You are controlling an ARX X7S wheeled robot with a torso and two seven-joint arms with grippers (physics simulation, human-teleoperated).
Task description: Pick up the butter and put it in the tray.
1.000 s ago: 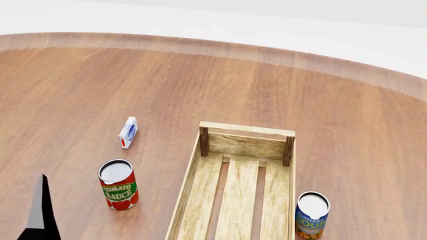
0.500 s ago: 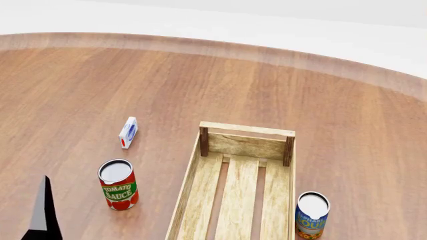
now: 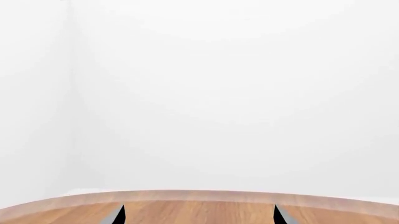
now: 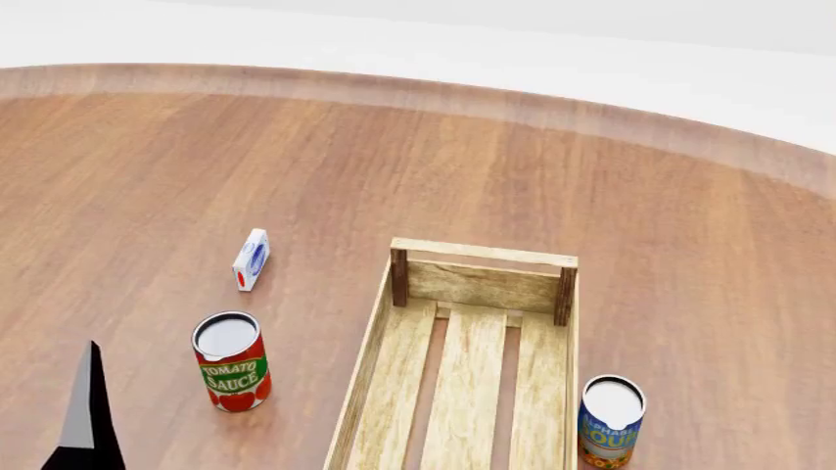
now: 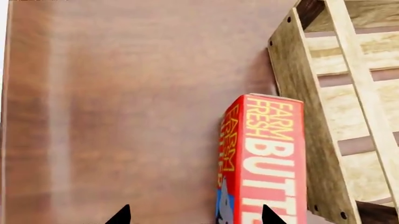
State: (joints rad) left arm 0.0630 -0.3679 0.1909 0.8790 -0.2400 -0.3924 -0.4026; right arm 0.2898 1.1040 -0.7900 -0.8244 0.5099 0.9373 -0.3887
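The butter (image 5: 265, 163) shows only in the right wrist view: a red-orange carton on the wooden table (image 4: 392, 166), its long side just beside the near end wall of the tray (image 5: 309, 121). Whether carton and wall touch cannot be told. Its long axis runs parallel to that wall and crosswise to the tray's slats, and the "FARM FRESH BUTTER" lettering runs along that axis on its broad upper face. One short end is fully visible partway along the wall; the other runs out of the picture by the gripper tips.

The right gripper (image 5: 193, 215) shows as two dark tips spread apart, gripping nothing; one tip lies over the carton's face, the other over bare table. On the carton's side away from the tray the table is open.

From the head view, the tray (image 4: 392, 323) runs near to far, right of centre, with its far end wall and two dark corner posts in sight. A tomato sauce can (image 4: 231, 360) stands to its left, a small white-blue carton (image 4: 251, 258) lies farther off on the left, and a blue-labelled can (image 4: 612, 419) stands just beside its right wall. Broad bare wood reaches to the curved far edge.

The left gripper (image 3: 198, 215) has its two tips spread wide, empty, over the table near its rim
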